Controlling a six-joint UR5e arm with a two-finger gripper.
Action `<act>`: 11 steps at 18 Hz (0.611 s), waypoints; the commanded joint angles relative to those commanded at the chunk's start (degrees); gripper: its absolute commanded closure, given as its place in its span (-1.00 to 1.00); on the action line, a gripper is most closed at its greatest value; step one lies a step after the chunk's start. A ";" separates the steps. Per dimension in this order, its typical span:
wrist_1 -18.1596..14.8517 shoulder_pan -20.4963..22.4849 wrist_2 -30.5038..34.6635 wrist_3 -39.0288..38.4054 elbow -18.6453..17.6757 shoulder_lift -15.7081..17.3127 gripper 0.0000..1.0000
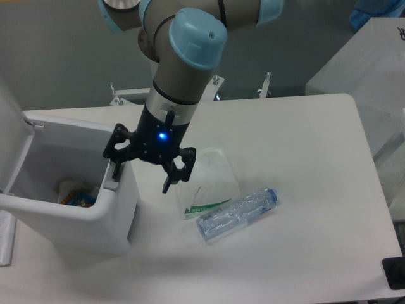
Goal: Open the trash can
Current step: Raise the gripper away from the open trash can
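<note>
The table (304, 158) carries everything here, and on its left side stands the trash can (95, 215), its lid (11, 136) swung up on the far left so the inside shows, with some colourful rubbish (74, 193) lying at the bottom. To my eye the job looks done, so what worries me is undoing it.

My arm (183, 69) comes down from the top middle, and my gripper (140, 171) hangs at the can's right rim with its fingers spread apart, holding nothing. The left finger (116, 168) sits right at the grey push tab (111, 183); I cannot tell whether it presses the tab or only stands beside it. If I lift off at a slant, that finger may catch the rim and drag or tip the can. A sharp knock might also bring the lid down.

My right finger (172, 174) hangs over bare table near the clear plastic bag (212, 174), and the empty plastic bottle (239, 215) lies just beyond that, nearer and to the right. Sweeping low to the right, I could snag the bag or roll the bottle off. A straight rise seems safest.
</note>
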 joint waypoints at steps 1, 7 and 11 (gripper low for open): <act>0.00 0.09 0.17 0.44 0.53 -0.09 -1.00; 1.31 8.16 0.62 9.47 1.68 -2.80 -1.00; 2.20 10.28 9.03 15.64 5.44 -7.72 -1.00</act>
